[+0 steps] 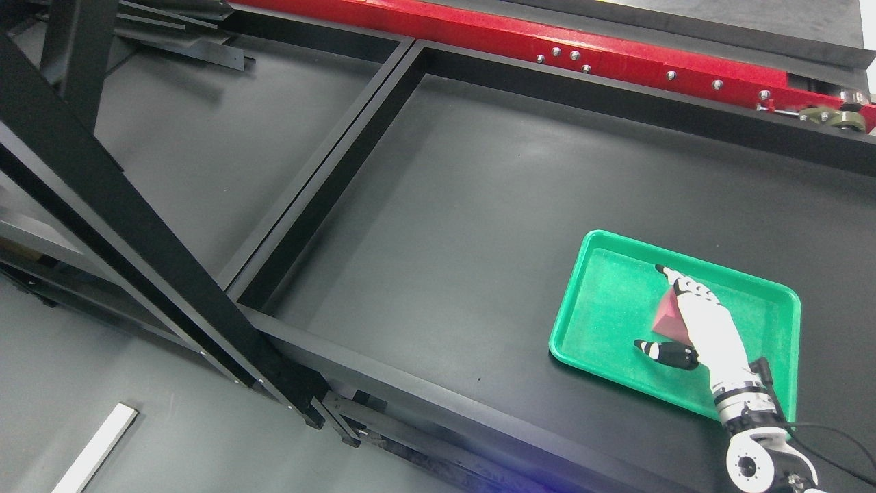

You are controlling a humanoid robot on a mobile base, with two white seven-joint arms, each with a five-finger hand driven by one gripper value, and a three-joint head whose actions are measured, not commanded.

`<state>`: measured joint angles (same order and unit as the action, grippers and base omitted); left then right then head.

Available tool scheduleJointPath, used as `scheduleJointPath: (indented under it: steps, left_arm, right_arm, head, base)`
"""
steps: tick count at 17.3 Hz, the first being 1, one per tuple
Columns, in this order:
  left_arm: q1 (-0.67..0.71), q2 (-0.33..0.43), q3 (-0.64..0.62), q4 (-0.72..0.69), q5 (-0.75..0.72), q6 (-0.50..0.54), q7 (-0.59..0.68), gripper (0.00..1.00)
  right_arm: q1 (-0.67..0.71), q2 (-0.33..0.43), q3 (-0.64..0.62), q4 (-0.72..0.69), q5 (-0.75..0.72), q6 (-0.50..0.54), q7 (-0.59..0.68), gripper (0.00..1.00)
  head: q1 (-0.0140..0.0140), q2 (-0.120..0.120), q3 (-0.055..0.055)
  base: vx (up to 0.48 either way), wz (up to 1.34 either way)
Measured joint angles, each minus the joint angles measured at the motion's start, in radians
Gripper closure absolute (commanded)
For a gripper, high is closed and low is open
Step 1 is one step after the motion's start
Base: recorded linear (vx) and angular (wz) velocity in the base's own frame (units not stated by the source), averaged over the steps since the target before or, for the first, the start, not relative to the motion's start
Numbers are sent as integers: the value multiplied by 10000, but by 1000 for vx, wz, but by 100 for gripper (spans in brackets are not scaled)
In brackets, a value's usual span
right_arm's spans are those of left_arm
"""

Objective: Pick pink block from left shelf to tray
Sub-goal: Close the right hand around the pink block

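At the near right: right hand (677, 322) reaches over the tray, fingers open around the pink block.
Pink block (668, 320): whether it rests on the floor of the green tray (602, 274) or is lifted cannot be told (contact hidden by the hand).
Handling: likely light, stiff, not fragile; flat sides suit a pinch.
Beyond: black tabletop (479, 205), red rail (479, 31).

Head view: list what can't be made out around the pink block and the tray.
- Pink block: most of it is covered by the right hand.
- Green tray: its near right corner is hidden behind the wrist.
- Left hand: out of the picture.
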<state>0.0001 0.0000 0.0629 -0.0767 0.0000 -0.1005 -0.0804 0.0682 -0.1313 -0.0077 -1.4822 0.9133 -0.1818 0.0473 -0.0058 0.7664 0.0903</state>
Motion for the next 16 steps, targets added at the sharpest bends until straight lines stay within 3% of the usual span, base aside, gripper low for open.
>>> scheduleJointPath:
  steps: [6,10,14,16]
  left_arm:
    - [0,0,0,0,0,0,0,0]
    - [0,0,0,0,0,0,0,0]
    - [-1,0,0,0,0,0,0,0]
    - [0,0,0,0,0,0,0,0]
  right_arm:
    - [-180,-132,38,392,505,445,-408,20]
    - [-252,-187,50,580,690,573,-601,65]
    - [-250,-215,54,685,732,580,-470,94]
    - [-257,-230,49,735,730,557,-433,98]
  head:
    - [0,0,0]
    - [0,0,0]
    - [0,0,0]
    - [0,0,0]
  base:
    - [0,0]
    - [0,0]
    - [0,0]
    - [0,0]
